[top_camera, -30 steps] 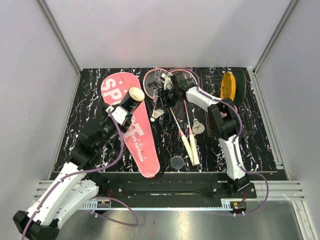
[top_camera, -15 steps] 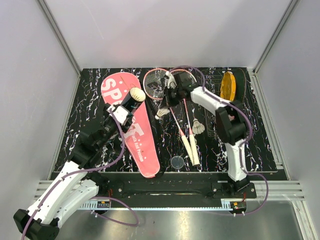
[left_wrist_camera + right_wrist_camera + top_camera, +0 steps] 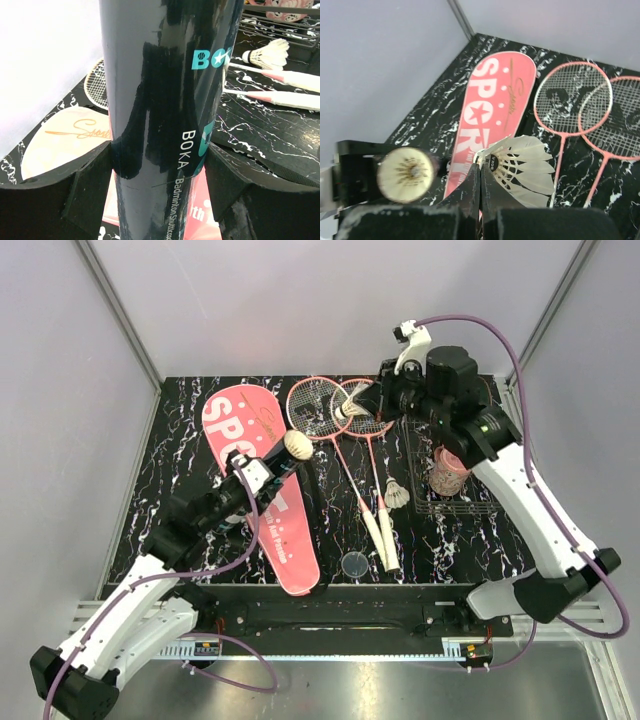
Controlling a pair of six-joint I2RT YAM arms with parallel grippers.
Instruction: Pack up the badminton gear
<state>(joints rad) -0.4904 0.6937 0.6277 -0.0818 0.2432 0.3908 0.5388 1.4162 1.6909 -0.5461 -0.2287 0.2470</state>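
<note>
My left gripper (image 3: 160,167) is shut on the black tube (image 3: 165,100), a finger on each side, and holds it slanted over the pink cover (image 3: 262,502). The tube's pale round end (image 3: 297,445) faces the rackets and also shows in the right wrist view (image 3: 406,174). My right gripper (image 3: 481,172) is shut on the feather edge of a white shuttlecock (image 3: 522,170), raised above the two pink racket heads (image 3: 318,406). Another shuttlecock (image 3: 397,493) lies beside the white racket handles (image 3: 383,530).
A pinkish patterned cup (image 3: 448,472) stands in a black wire tray (image 3: 425,502) at the right, under my right arm. A small clear round lid (image 3: 354,563) lies near the front edge. Grey walls close in the black marbled table (image 3: 180,430).
My right gripper closed on the shuttlecock by the cover and lifted it up and right over the racket heads. The right arm swung right. The tube shifted slightly right.
</note>
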